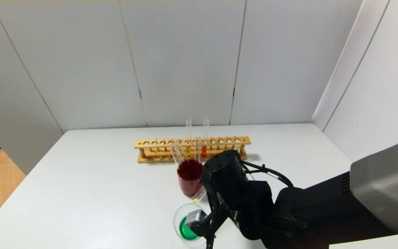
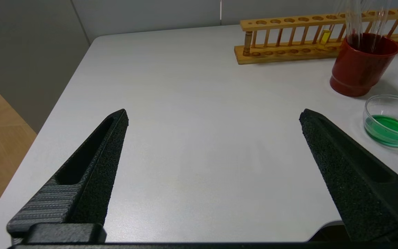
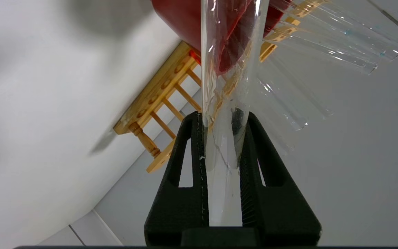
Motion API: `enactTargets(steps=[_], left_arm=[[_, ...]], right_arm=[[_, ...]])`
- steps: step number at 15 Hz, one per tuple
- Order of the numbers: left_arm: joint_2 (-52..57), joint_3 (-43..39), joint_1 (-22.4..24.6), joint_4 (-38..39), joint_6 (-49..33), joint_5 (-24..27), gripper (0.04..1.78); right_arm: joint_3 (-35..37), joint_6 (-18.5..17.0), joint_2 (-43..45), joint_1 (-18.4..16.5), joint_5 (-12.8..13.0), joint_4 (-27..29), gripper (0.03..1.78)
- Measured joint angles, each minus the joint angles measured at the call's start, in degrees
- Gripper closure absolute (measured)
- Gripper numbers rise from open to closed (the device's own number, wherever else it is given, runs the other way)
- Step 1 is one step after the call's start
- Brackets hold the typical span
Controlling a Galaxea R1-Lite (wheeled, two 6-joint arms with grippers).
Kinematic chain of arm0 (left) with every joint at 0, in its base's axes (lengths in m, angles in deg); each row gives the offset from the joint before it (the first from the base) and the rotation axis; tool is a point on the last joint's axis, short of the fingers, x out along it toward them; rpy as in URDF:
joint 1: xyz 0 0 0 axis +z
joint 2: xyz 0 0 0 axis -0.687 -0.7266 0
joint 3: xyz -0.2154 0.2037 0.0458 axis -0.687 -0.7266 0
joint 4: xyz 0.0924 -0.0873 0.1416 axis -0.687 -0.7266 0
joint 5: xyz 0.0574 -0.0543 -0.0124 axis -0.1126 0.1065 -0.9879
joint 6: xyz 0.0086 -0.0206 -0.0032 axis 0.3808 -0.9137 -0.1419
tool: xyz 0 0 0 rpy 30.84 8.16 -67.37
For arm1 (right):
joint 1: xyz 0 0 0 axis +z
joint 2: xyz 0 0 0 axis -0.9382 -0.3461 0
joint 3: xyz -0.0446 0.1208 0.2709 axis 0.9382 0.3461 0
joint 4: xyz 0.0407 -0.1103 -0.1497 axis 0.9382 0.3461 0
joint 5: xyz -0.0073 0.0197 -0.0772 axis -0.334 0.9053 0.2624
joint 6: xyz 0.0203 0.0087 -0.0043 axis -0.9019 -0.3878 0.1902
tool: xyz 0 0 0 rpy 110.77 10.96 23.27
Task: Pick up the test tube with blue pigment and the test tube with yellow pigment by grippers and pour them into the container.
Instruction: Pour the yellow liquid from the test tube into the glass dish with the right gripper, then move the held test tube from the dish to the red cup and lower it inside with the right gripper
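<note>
White panels back the white table (image 1: 98, 180) I'm working over. My right gripper (image 3: 221, 145) hangs above the container (image 1: 179, 216) near the table's front edge, clamped on a clear tube (image 3: 225, 103) tilted over the glass; I see a trace of yellow at its end (image 1: 195, 200), so I take it for the test tube with yellow pigment. Green liquid (image 2: 387, 125) sits in the container. Just behind it stands a red cup (image 1: 189, 180) holding empty tubes; I can't single out the blue one. My left gripper (image 2: 212, 116) hovers spread wide towards the left edge. Towards the back edge is the wooden rack (image 1: 192, 147).
</note>
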Motion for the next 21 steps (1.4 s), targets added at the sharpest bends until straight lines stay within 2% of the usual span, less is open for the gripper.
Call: enactTargets(steps=[2,4,6,7,8,10,12,13,15,16,18,20,21], left_arm=[[0.0,0.0,0.0,0.0,0.0,0.0,0.07],[0.0,0.0,0.0,0.0,0.0,0.0,0.07],[0.0,0.0,0.0,0.0,0.0,0.0,0.07],[0.0,0.0,0.0,0.0,0.0,0.0,0.07],[0.0,0.0,0.0,0.0,0.0,0.0,0.07],[0.0,0.0,0.0,0.0,0.0,0.0,0.07],[0.0,0.0,0.0,0.0,0.0,0.0,0.07],[0.0,0.0,0.0,0.0,0.0,0.0,0.07],[0.0,0.0,0.0,0.0,0.0,0.0,0.07],[0.0,0.0,0.0,0.0,0.0,0.0,0.07],[0.0,0.0,0.0,0.0,0.0,0.0,0.07],[0.0,0.0,0.0,0.0,0.0,0.0,0.07],[0.0,0.0,0.0,0.0,0.0,0.0,0.07]], right_arm=[[-0.1,-0.9,0.0,-0.1,0.0,-0.6,1.47],[-0.3,-3.8,0.2,-0.4,-0.4,-2.6,1.47],[-0.5,-10.8,0.3,-0.2,-1.2,-4.8,1.47],[-0.7,-15.8,0.3,0.2,-2.1,-5.1,1.47],[-1.2,-21.9,0.4,0.7,-3.4,-5.4,1.47],[-3.0,-37.3,0.5,2.2,-7.5,-5.6,1.47],[-5.4,-55.3,1.1,3.9,-11.8,-6.0,1.47],[-6.8,-64.3,1.5,4.4,-13.2,-6.6,1.47],[-9.0,-81.9,2.2,4.5,-14.0,-11.1,1.47],[-9.4,-88.9,2.4,4.0,-14.0,-15.2,1.47],[-8.1,-99.5,2.4,2.5,-12.6,-24.7,1.47],[-5.1,-105.3,2.1,1.5,-9.8,-31.8,1.47],[-3.1,-107.8,1.9,1.2,-8.5,-33.6,1.47]])
